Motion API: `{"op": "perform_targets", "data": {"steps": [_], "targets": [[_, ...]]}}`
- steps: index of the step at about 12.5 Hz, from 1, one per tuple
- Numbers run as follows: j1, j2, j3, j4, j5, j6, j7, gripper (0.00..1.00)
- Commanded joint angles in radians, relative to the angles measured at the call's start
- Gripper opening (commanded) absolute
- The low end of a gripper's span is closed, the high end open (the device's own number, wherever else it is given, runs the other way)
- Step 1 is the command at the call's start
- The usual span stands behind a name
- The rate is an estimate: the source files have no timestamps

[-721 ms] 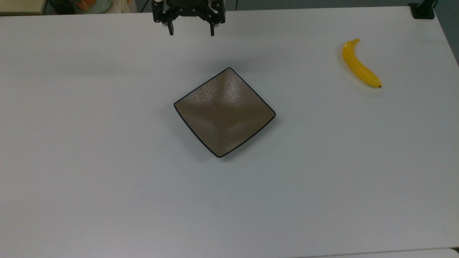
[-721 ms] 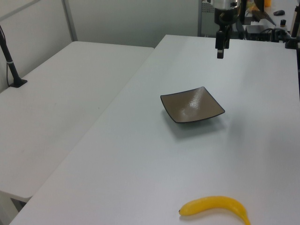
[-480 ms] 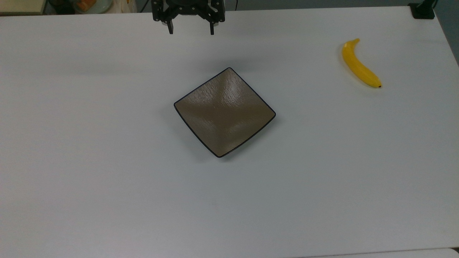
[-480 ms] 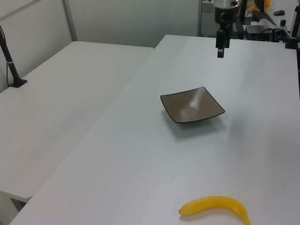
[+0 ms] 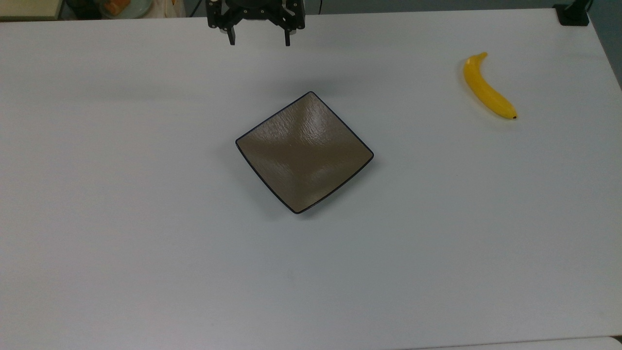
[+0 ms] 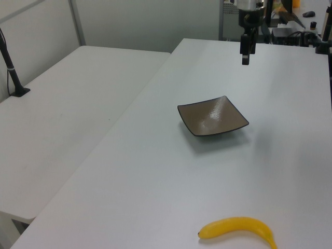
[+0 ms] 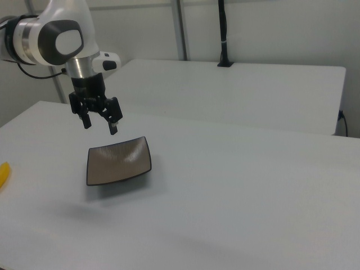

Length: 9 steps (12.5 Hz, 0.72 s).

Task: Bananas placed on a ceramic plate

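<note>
Bare table (image 5: pixel 146 194) all around plate (image 5: pixel 304 151) and banana (image 5: pixel 487 92).

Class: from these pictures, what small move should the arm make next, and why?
Probably travel toward the top view's right, to above the banana. The gripper hangs open and empty above the table's far edge, the ceramic plate holds nothing, and the banana lies apart from it.

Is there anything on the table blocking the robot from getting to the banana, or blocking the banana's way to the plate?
Nothing visible does. The gripper hangs open above the table's far edge, the banana lies alone toward the top view's right, and only bare table separates it from the empty plate.
</note>
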Motion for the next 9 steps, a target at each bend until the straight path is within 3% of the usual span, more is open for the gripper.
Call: {"op": "perform_targets", "data": {"steps": [1,9], "targets": [[0.025,-0.022,-0.014,-0.031,0.009,-0.014,-0.012,1.00],[0.078,-0.014,0.018,-0.071,0.021,0.001,-0.006,1.00]]}}
